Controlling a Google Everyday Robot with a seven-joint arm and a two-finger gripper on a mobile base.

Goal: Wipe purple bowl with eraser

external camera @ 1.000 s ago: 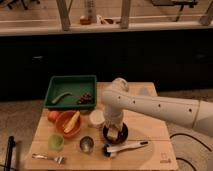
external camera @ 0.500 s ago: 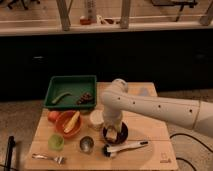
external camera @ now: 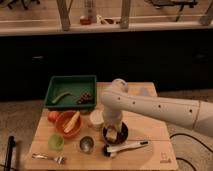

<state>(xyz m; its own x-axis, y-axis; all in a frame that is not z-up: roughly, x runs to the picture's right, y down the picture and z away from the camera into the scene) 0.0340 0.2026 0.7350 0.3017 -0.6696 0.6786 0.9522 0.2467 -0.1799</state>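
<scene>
The purple bowl (external camera: pixel 120 133), small and almost black, sits on the wooden table near its front middle. My gripper (external camera: pixel 111 131) points down from the white arm into the bowl. It is shut on the eraser (external camera: pixel 112 134), a small pale tan block that rests inside the bowl on its left part. The arm hides the back of the bowl.
A white-handled brush (external camera: pixel 127 147) lies just in front of the bowl. A steel cup (external camera: pixel 86 144), a green cup (external camera: pixel 56 142) and a fork (external camera: pixel 48 158) are at the front left. An orange bowl (external camera: pixel 62 127), a white cup (external camera: pixel 95 119) and a green tray (external camera: pixel 71 80) stand to the left.
</scene>
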